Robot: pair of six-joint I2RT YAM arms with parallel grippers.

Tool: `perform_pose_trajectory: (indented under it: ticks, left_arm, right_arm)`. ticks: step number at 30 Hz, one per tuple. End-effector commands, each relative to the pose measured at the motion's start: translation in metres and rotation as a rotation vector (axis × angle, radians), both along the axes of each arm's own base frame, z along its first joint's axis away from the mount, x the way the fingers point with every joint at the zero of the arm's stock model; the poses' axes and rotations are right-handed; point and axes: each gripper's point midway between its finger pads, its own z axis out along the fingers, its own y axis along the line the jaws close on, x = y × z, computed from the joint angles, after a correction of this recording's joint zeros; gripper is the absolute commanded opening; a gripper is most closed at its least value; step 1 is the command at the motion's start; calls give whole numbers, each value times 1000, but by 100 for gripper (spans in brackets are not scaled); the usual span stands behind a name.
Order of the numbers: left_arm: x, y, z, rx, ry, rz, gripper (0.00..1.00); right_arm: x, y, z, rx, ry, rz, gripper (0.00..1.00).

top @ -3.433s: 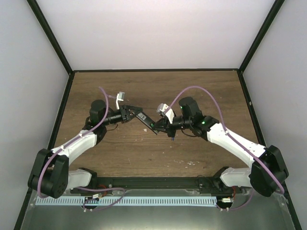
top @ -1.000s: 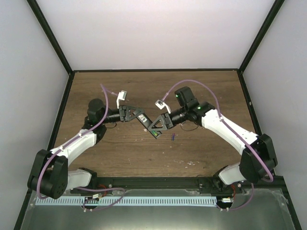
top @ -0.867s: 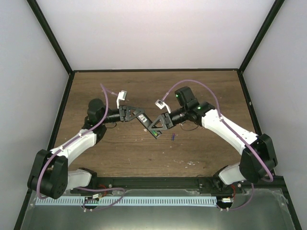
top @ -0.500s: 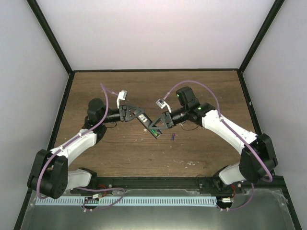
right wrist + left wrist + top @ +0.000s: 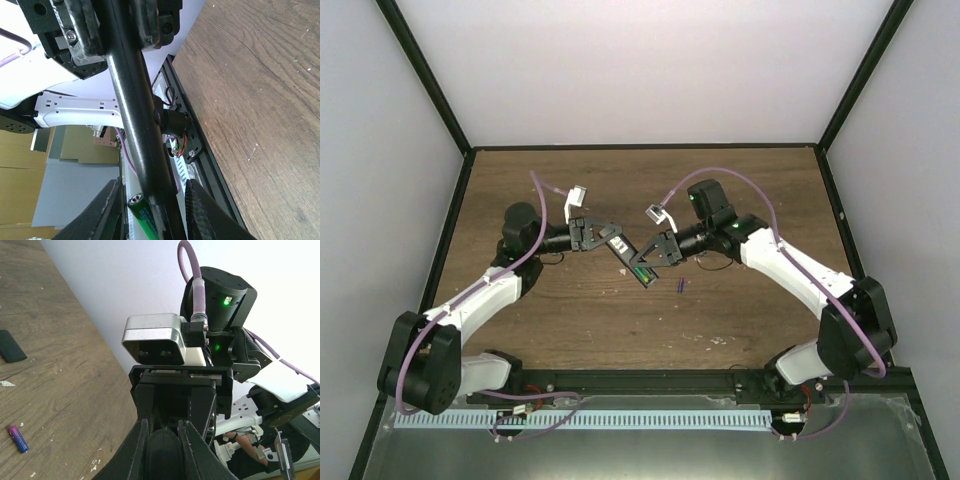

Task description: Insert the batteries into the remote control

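The left hand (image 5: pixel 163 432) is clamped on the far-left end of the slim black bar-shaped remote control (image 5: pixel 625 256), held above the brown wooden bench (image 5: pixel 620 335) with its long axis slanting towards near-right. At that lower end the right hand (image 5: pixel 152 210), its fingers parted, straddles the remote and the small green cylindrical battery (image 5: pixel 141 216). The small blue-purple cylindrical battery (image 5: pixel 679 286) lies on the bench just right of there, nearer the right hand.
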Motion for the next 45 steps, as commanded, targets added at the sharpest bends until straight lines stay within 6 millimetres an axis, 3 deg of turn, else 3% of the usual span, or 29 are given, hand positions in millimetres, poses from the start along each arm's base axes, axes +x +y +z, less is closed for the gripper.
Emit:
perform_pose_trajectory:
  ticks: [1, 18, 30, 39, 43, 45]
  left_arm:
    - [3, -2, 9, -4, -54, -1, 0]
    - [5, -2, 12, -29, -40, 3, 0]
    - [6, -3, 13, -33, -35, 4, 0]
    - [8, -3, 16, -35, -42, 1, 0]
    - [8, -3, 12, -24, -38, 3, 0]
    - [11, -3, 6, -5, -33, 18, 0]
  right_arm:
    - [-4, 1, 5, 30, 4, 32, 26]
    - [-13, -6, -12, 13, -32, 52, 16]
    - [-17, -10, -18, 17, -104, 64, 3]
    - [-23, -17, -33, -33, -104, 71, 19]
    - [-14, -19, -37, -87, -157, 25, 26]
    - [-6, -22, -34, -123, -212, -18, 36]
